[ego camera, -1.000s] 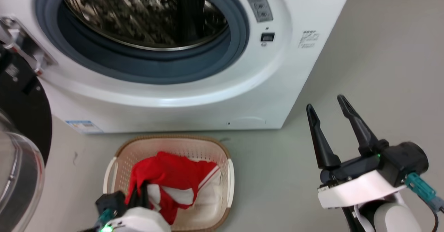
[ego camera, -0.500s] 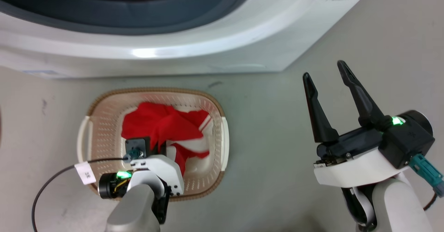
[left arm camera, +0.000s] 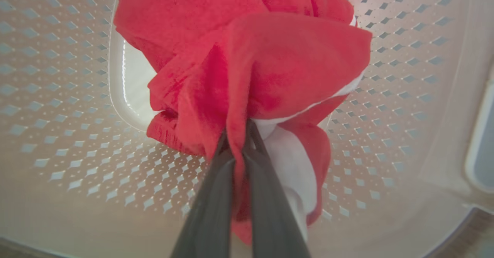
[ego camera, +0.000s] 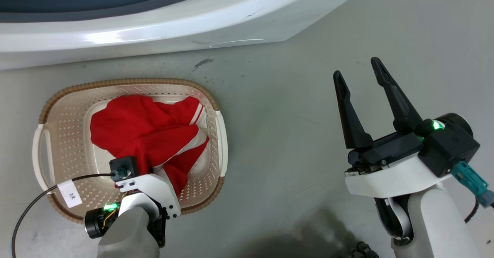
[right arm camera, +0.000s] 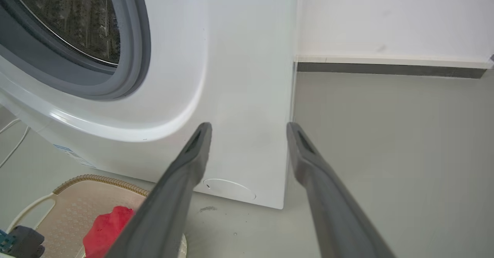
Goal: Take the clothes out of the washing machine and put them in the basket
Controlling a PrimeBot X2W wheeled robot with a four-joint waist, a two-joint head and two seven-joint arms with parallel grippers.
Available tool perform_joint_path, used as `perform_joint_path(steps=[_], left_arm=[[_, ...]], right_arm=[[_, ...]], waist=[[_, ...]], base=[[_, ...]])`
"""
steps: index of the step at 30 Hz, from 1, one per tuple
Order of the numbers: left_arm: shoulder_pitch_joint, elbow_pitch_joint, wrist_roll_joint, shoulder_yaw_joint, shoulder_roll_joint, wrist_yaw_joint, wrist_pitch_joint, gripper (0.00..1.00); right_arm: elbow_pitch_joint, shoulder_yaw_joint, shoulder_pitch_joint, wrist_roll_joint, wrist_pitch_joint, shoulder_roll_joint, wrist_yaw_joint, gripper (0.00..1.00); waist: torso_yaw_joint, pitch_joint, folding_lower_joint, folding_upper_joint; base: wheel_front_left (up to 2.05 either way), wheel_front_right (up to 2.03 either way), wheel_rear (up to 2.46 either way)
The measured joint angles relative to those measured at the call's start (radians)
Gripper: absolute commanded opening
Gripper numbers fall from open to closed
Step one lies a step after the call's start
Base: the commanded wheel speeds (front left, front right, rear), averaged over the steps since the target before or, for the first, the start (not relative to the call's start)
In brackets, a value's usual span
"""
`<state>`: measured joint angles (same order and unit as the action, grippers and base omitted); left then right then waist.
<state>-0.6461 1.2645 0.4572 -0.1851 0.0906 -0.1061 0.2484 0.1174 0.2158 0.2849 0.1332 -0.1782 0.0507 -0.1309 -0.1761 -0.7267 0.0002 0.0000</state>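
Note:
The clothes (ego camera: 142, 130), red with white panels and striped trim, lie bunched inside the cream perforated basket (ego camera: 58, 107) on the floor in front of the washing machine (ego camera: 154, 26). My left arm (ego camera: 135, 211) reaches down into the basket from its near side. In the left wrist view my left gripper (left arm camera: 237, 134) is shut on a fold of the red clothes (left arm camera: 278, 57), just above the basket floor (left arm camera: 58, 134). My right gripper (ego camera: 355, 66) hovers open and holds nothing, over bare floor to the right of the basket. In the right wrist view it (right arm camera: 247, 126) points at the washing machine's lower corner (right arm camera: 247, 76).
Grey floor (ego camera: 289, 134) spreads between the basket and my right arm. A black cable with a white label (ego camera: 69, 193) trails from my left wrist over the basket rim. A wall with dark skirting (right arm camera: 386, 69) runs behind the washer's right side.
The head camera has tilted down, so the drum opening has left the view. The clothes held by my left gripper have sunk lower and spread in the basket. The right gripper stays open.

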Motion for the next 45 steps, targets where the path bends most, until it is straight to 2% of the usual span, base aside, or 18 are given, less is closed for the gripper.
perform_joint_path(steps=[1, 5, 10, 16, 24, 29, 36, 45], left_arm=[[0.0, 0.001, 0.004, 0.0, 0.002, 0.001, 0.001, 1.0], [0.004, 0.007, 0.025, 0.015, -0.002, 0.03, 0.006, 1.0], [0.037, -0.019, 0.031, 0.023, -0.001, 0.065, 0.012, 1.0], [0.127, -0.222, -0.01, 0.051, 0.007, 0.072, 0.015, 1.0], [0.272, -0.537, -0.118, 0.118, 0.007, 0.071, 0.014, 1.0], [0.344, -0.778, -0.2, 0.15, -0.002, 0.071, 0.015, 1.0], [0.43, -1.073, -0.312, 0.134, -0.003, 0.081, 0.015, 1.0], [0.572, -1.203, -0.347, 0.118, 0.021, 0.083, 0.0, 1.0]], right_arm=[[-0.007, -0.002, 0.002, 0.001, -0.004, 0.0, 0.0, 1.0], [-0.043, -0.002, 0.003, -0.001, -0.015, 0.0, 0.0, 1.0], [-0.075, -0.009, -0.006, -0.009, -0.018, 0.0, 0.0, 1.0], [-0.083, -0.031, -0.061, -0.023, 0.0, 0.0, 0.0, 1.0], [-0.059, -0.073, -0.141, -0.041, 0.039, 0.0, 0.0, 1.0], [-0.045, -0.096, -0.184, -0.048, 0.056, 0.0, 0.0, 1.0], [-0.035, -0.137, -0.237, -0.063, 0.083, 0.0, 0.0, 1.0], [-0.034, -0.133, -0.297, -0.063, 0.103, 0.0, 0.0, 1.0]], waist=[[-0.003, 0.001, 0.0, 0.0], [-0.002, 0.035, 0.0, 0.0], [0.009, 0.13, -0.0001, 0.0], [0.028, 0.276, -0.0002, 0.0], [0.053, 0.462, -0.0003, 0.0], [0.069, 0.551, -0.0004, 0.0], [0.095, 0.642, -0.0005, 0.0], [0.115, 0.722, -0.0004, 0.0]], base=[[0.0, 0.0, 0.0], [0.0, 0.0, 0.0], [0.0, 0.0, 0.0], [0.0, 0.0, 0.0], [0.0, 0.0, 0.0], [0.0, 0.0, 0.0], [0.0, 0.0, 0.0], [0.0, 0.0, 0.0]])
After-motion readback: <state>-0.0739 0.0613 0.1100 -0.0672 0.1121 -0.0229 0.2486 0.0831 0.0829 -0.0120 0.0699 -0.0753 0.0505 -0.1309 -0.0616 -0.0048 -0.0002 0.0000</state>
